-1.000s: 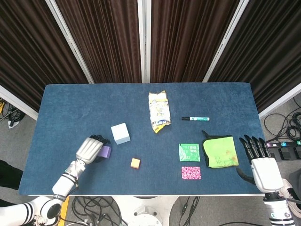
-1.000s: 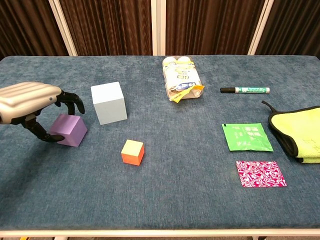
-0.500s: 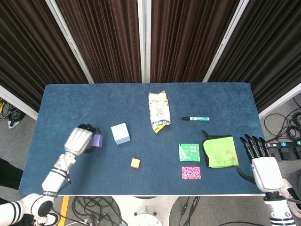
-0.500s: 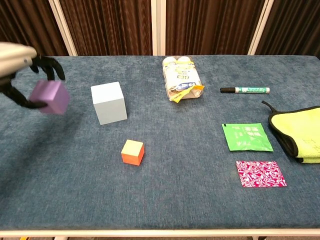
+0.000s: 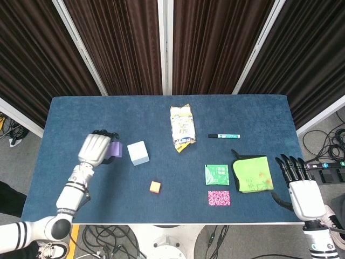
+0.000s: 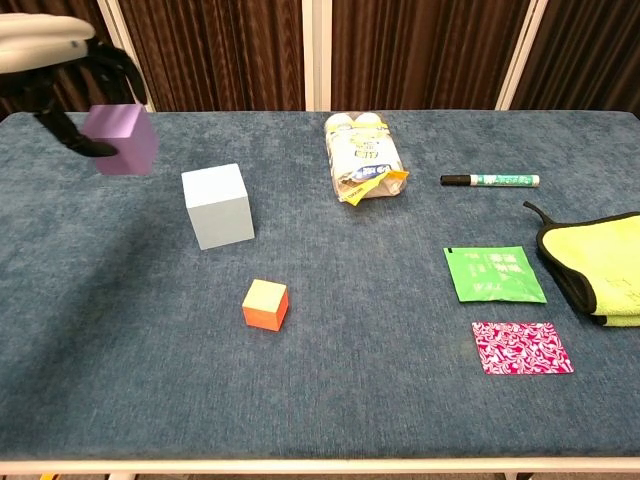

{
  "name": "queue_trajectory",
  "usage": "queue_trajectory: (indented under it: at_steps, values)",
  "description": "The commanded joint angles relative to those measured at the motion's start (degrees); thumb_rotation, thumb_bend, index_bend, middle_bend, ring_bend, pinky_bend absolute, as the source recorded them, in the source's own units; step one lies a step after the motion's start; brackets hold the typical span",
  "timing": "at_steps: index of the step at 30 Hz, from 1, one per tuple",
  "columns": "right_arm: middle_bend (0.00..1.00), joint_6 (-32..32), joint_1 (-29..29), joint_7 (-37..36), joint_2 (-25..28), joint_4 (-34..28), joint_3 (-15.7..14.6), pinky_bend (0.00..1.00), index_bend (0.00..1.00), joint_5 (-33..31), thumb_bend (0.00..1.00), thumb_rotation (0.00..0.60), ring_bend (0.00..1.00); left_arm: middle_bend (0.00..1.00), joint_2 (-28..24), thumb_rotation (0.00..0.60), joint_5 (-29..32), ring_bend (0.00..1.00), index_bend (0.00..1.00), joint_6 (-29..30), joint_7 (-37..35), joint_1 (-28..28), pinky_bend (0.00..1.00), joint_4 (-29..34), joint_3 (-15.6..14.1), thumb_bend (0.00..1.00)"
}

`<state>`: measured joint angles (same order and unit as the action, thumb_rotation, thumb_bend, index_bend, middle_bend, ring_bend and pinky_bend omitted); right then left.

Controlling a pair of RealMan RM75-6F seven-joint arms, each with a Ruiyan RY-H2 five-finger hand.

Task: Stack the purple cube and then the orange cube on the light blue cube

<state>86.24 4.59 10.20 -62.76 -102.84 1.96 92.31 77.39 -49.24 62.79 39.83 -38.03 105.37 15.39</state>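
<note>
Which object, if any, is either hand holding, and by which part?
The left hand holds the purple cube in the air, its fingers wrapping the cube's upper sides. The right hand holds nothing.

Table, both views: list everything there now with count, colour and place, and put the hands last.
purple cube: 1, purple, held in the air left of the blue cube
blue cube: 1, light blue, left of centre
orange cube: 1, orange, in front of the blue cube
snack pack: 1, white and yellow, centre back
marker: 1, green and white, right of the pack
green packet: 1, green, right front
pink packet: 1, pink patterned, in front of the green packet
cloth: 1, yellow-green, right edge
table: 1, blue
left hand: holds the purple cube
right hand: off the table's right front corner, holds nothing
</note>
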Motion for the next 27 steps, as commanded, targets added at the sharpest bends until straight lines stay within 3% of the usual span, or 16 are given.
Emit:
queue_trajectory:
  at_steps: [1, 9, 14, 27]
  values:
    - [0.04, 0.1, 0.0, -0.1, 0.1, 0.0, 0.1, 0.00, 0.02, -0.1, 0.12, 0.600, 0.00, 0.57, 3.1, 0.600, 7.5, 0.30, 0.38, 2.4, 6.1, -4.8, 0.30, 1.8, 1.7, 0.30]
    - [0.04, -0.3, 0.2, -0.5, 0.4, -0.3, 0.3, 0.00, 0.02, -0.5, 0.12, 0.600, 0.00, 0.57, 11.1, 0.600, 21.5, 0.30, 0.38, 12.3, 13.8, -11.2, 0.30, 1.5, 4.6, 0.30]
    - [0.04, -0.2, 0.2, -1.0, 0.6, -0.2, 0.4, 0.00, 0.02, -0.8, 0.12, 0.600, 0.00, 0.57, 13.7, 0.600, 23.2, 0.30, 0.38, 14.2, 14.9, -13.1, 0.30, -0.5, 4.7, 0.30]
    - [0.04, -0.3, 0.2, -1.1, 0.6, -0.1, 0.7, 0.00, 0.02, -1.4, 0.12, 0.600, 0.00, 0.57, 14.7, 0.600, 25.4, 0.30, 0.38, 14.2, 14.1, -14.9, 0.29, -2.8, 4.4, 0.30]
